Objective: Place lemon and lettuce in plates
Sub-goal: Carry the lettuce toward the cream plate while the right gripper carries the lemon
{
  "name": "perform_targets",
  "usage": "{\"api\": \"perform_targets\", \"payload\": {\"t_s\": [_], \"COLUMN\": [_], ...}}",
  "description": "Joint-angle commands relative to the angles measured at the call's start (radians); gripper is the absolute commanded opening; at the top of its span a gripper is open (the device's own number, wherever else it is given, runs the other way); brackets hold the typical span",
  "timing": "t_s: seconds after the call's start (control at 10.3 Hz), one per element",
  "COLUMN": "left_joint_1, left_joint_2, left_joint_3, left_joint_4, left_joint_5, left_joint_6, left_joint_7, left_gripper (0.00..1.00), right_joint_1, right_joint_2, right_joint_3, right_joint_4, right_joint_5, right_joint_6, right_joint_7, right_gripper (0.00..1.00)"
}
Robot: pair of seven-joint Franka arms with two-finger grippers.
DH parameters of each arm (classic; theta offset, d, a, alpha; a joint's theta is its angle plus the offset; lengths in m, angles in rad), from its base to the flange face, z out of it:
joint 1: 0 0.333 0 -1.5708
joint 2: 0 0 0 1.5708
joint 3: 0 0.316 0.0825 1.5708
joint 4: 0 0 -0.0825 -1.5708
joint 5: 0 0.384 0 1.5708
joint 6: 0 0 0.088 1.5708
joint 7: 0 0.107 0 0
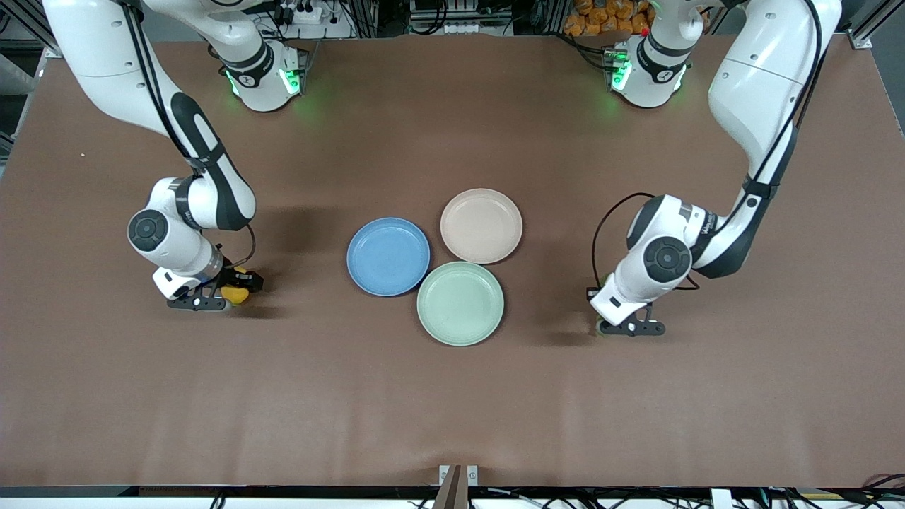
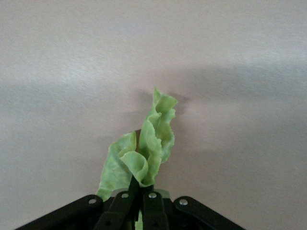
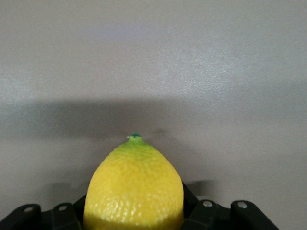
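Brown table [image 1: 452,410], three plates [image 1: 459,303]

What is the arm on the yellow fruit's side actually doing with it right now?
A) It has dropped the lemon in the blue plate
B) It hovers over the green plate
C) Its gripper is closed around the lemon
C: the right gripper is shut on the lemon, toward the right arm's end of the table, while the blue plate holds nothing.

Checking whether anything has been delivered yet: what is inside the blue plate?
Nothing: the blue plate shows only its bare bottom, fully uncovered. The lemon sits in the right gripper, the lettuce in the left gripper, both away from the plates.
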Motion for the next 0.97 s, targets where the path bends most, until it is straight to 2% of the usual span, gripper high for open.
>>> {"api": "perform_targets", "payload": {"t_s": [0.0, 0.19, 0.39, 0.68, 0.88], "left_joint_1": [-0.006, -0.042, -0.129, -0.179, -0.171], "left_joint_2": [-0.035, -0.035, -0.041, -0.073, -0.095], "left_joint_3": [-0.063, -0.109, -0.112, -0.145, -0.199], "left_joint_4": [-0.033, -0.031, -0.018, 0.007, 0.009], "left_joint_5": [0.020, 0.018, 0.018, 0.015, -0.011], "left_joint_6": [-0.020, -0.064, -0.084, -0.234, -0.307], "left_joint_7": [-0.162, -0.296, -0.466, -0.536, -0.553], "left_gripper": [0.00, 0.00, 0.00, 0.00, 0.00], "right_joint_1": [0.024, 0.035, 0.041, 0.041, 0.041], "right_joint_2": [-0.006, -0.012, -0.020, -0.052, -0.058], "right_joint_3": [0.003, 0.009, 0.044, 0.101, 0.186], "right_joint_4": [0.051, 0.123, 0.183, 0.186, 0.191], "right_joint_5": [0.017, 0.017, 0.019, 0.019, 0.019], "right_joint_6": [-0.097, -0.236, -0.329, -0.353, -0.347], "right_joint_7": [0.002, 0.008, 0.010, 0.007, 0.014], "right_gripper": [0.27, 0.28, 0.28, 0.30, 0.30]}}
